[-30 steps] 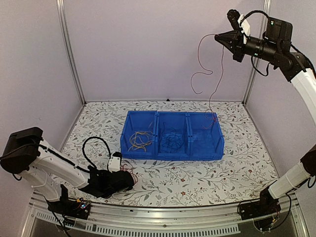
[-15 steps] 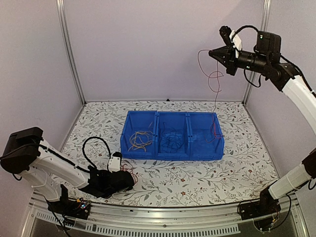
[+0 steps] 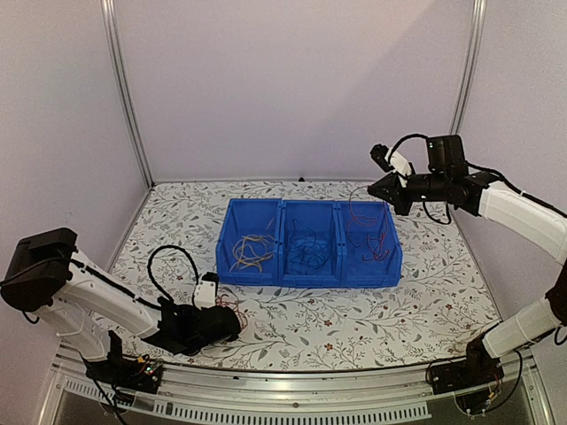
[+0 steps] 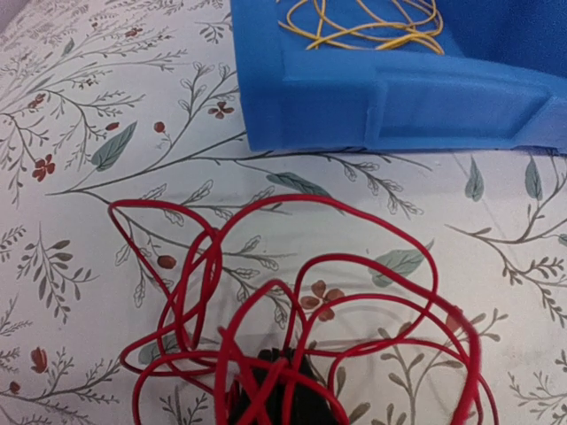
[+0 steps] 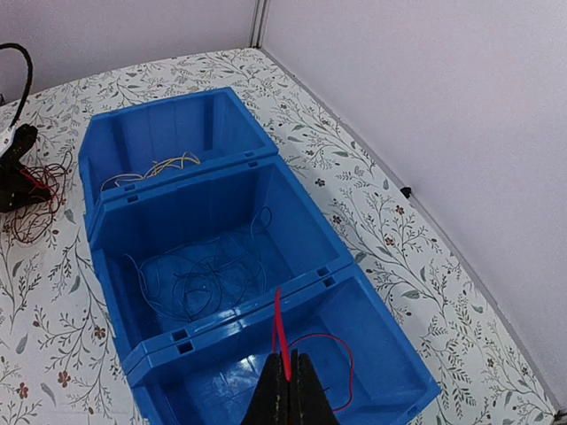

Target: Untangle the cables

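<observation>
Right wrist view shows us the step: laying the red wire [image 5: 280,326] into the right compartment of the bin [image 5: 159,133], where its lower loop lies. We judge it best to lower over that compartment's middle, so the slack coils inside, clear of the divider and the dark wires [image 5: 190,283] next door, then let go. The right end effector [image 5: 285,376] is clenched on the wire's upper end. The left end effector [image 3: 232,321] rests on the table [image 3: 354,310], clenched, seemingly pinching the red tangle [image 4: 232,354] just before the bin.
</observation>
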